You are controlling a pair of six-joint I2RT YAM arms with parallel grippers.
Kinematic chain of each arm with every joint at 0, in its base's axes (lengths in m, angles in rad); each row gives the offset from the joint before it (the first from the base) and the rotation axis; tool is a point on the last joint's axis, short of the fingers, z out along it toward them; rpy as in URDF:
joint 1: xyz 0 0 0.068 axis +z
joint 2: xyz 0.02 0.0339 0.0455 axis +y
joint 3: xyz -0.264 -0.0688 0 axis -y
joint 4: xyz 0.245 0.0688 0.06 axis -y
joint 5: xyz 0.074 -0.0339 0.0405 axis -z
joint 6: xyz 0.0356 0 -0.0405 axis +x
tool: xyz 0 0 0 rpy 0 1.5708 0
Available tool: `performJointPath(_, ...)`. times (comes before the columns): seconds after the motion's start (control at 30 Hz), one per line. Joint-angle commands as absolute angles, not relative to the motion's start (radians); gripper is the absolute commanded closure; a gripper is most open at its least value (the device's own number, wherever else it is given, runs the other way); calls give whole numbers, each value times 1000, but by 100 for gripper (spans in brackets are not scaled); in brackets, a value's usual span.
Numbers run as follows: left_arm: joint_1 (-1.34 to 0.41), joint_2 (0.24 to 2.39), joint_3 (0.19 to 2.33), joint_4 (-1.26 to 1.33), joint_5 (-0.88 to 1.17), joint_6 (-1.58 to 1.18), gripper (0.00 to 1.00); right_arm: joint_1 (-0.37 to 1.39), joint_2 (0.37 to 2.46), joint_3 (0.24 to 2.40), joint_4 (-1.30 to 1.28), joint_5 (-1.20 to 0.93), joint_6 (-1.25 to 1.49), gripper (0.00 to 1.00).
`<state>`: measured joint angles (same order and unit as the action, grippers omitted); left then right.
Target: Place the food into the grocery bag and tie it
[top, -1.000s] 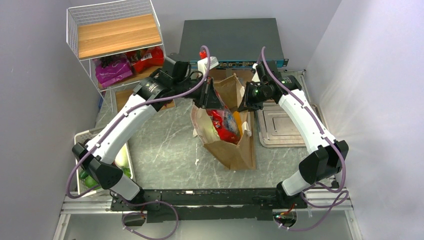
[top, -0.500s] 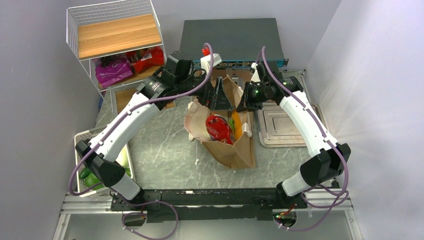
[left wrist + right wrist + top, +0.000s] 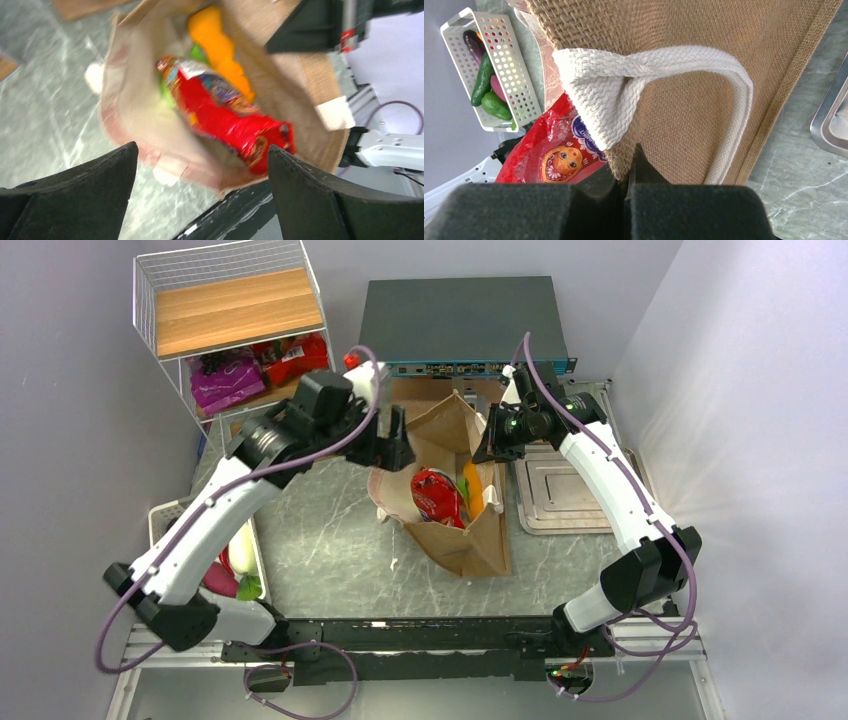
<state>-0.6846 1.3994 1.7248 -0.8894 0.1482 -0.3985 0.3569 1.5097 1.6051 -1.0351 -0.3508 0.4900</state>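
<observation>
The tan grocery bag (image 3: 455,535) stands open at the table's middle, with a glossy red snack packet (image 3: 437,495) and an orange carrot-like piece (image 3: 473,485) inside. My left gripper (image 3: 392,445) hovers open just left of the bag's mouth, holding nothing. The left wrist view looks down between the jaws (image 3: 202,150) at the bag (image 3: 130,100), the red packet (image 3: 225,117), the orange piece (image 3: 220,45) and a green sliver (image 3: 200,52). My right gripper (image 3: 487,448) is shut on the bag's right rim. In the right wrist view it (image 3: 630,160) pinches the woven rim under the cream handle (image 3: 649,70).
A wire shelf (image 3: 235,305) at the back left holds a purple packet (image 3: 225,382) and red packets (image 3: 292,358). A white basket (image 3: 165,510) with vegetables sits at the left. A metal tray (image 3: 560,490) lies right of the bag, a dark box (image 3: 465,320) behind it.
My left gripper opened, left the red packet in the bag and drew back leftward, clear of the bag's mouth. The right gripper kept its hold on the rim.
</observation>
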Motion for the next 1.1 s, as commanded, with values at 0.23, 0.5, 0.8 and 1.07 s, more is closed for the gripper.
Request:
performJointPath(0.23,-605,1210,1332,-854,41,-612,1,353,1471,1623,-912,-420,494,100)
performJointPath(0.5,-573,1268,1184,-643,132,-765,11,353,1462,1623,-915,-419,499,100)
performJointPath(0.8,-573,1346,1224,-767,77,-832,18,353,1436,1598,-916,-408,497,100)
performJointPath(1.07,-569,1323,1061,-556,163,-892,33,352,1442,1603,-911,-414,499,100)
